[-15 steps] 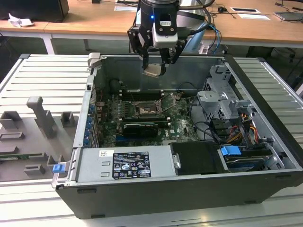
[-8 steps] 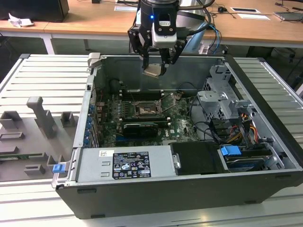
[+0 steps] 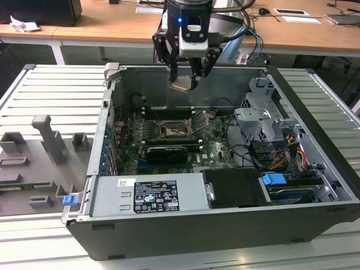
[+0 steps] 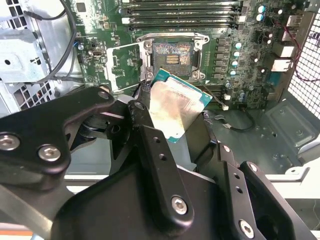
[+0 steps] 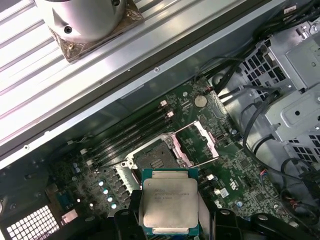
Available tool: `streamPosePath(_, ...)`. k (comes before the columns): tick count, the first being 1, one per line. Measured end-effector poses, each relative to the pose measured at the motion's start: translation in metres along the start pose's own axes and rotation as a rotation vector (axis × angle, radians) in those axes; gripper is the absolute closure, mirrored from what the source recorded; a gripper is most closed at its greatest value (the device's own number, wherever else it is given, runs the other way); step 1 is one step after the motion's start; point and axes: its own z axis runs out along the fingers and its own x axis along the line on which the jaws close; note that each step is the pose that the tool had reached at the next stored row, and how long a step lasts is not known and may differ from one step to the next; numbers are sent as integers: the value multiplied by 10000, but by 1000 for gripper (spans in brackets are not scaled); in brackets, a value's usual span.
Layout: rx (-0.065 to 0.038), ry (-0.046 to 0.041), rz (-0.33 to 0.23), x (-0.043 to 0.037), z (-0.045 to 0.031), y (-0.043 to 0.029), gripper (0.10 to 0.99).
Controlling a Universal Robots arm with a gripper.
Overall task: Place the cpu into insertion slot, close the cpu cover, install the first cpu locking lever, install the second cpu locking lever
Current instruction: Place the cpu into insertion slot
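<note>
Grips the cpu (image 5: 169, 207) in the gripper (image 3: 188, 79) above the computer case (image 3: 169, 236). Inside, insertion slot (image 5: 152, 159) uncovered, cpu cover (image 5: 197, 145) swung aside.

One corner of cpu (image 4: 175, 105), seemingly behind pincer (image 4: 176, 127)

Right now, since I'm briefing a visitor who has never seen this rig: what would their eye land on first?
The claw, shut on the cpu, hangs over the open case. Below it, on the green board, the slot lies bare, with the cover tilted up on the exterior view's right of it.
</note>
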Motion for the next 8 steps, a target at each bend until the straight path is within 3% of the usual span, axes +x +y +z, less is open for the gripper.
streamPosePath(8, -6, -28, 310, 0, 1, 0, 561)
